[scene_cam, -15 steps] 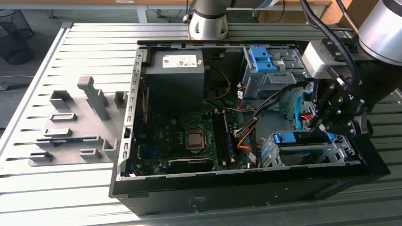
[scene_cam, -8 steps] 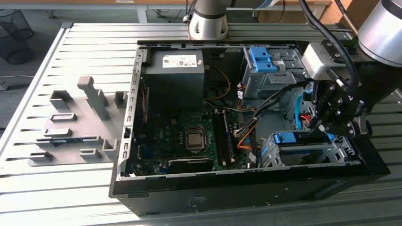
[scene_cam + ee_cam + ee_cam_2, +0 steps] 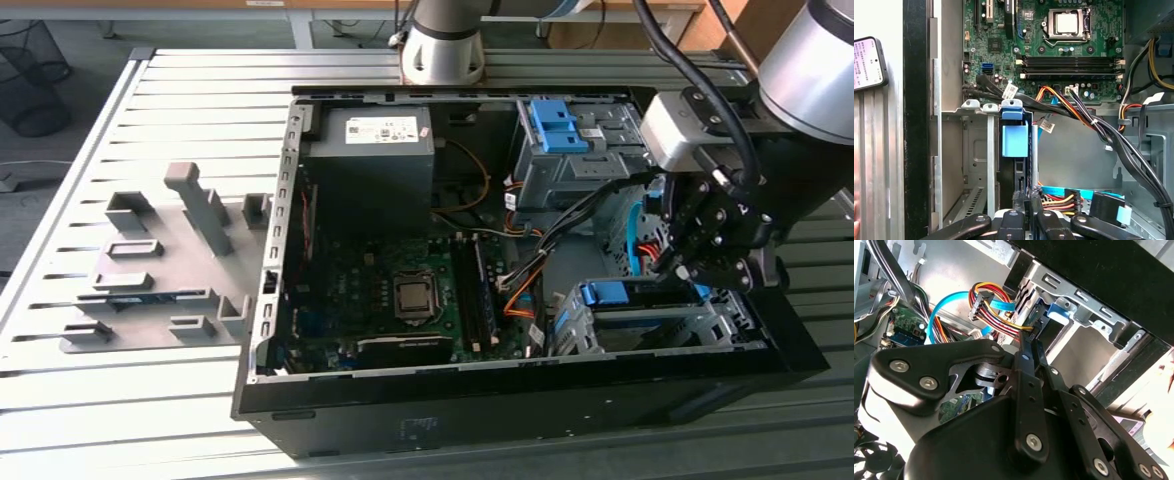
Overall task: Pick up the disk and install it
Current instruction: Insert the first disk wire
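Open computer case [image 3: 534, 400] lies on its side on the slatted metal desk [image 3: 134, 420], motherboard [image 3: 1054, 45] exposed. The disk [image 3: 1014, 140] sits on edge in a slot of the metal drive cage [image 3: 667, 325] at the case corner on the exterior view's right. Its blue rail [image 3: 625, 293] shows at the cage mouth. The gripper [image 3: 1033, 337] is inside the case, just beside that blue rail and between the cage and a bundle of coloured cables [image 3: 1094, 120]. The jaws are drawn narrow, with the tips together in the second wrist view. Contact between the tips and the disk cannot be determined. A second blue bracket [image 3: 554, 125] stands in the far cage, well apart from the gripper. A grey power supply [image 3: 374, 170] occupies the far corner on the exterior view's left. A grey fixture plate [image 3: 160, 270] lies on the desk beside the case.
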### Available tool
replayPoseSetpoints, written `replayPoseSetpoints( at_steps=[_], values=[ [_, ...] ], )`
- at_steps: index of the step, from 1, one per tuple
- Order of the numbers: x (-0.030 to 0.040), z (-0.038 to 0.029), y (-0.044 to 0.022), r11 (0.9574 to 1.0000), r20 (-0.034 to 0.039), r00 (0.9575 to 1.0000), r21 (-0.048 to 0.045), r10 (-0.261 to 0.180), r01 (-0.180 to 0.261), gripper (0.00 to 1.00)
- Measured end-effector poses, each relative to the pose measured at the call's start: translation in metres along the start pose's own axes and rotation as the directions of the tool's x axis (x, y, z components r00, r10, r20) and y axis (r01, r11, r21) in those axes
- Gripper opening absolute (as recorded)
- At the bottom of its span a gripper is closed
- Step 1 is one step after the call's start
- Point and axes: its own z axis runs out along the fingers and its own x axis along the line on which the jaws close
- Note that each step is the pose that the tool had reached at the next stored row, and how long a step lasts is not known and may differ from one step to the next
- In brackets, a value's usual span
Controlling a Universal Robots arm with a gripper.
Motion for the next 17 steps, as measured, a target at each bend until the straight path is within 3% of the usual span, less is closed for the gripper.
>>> replayPoseSetpoints(
  at_steps=[7,17],
  values=[
    [0.0,0.0003,0.0,1.0,0.0007,1.0,0.0,0.0,0.0,0.16],
    [0.0,-0.0057,0.0,1.0,0.0008,1.0,-0.0001,0.0,0.0,0.16]
  ],
)
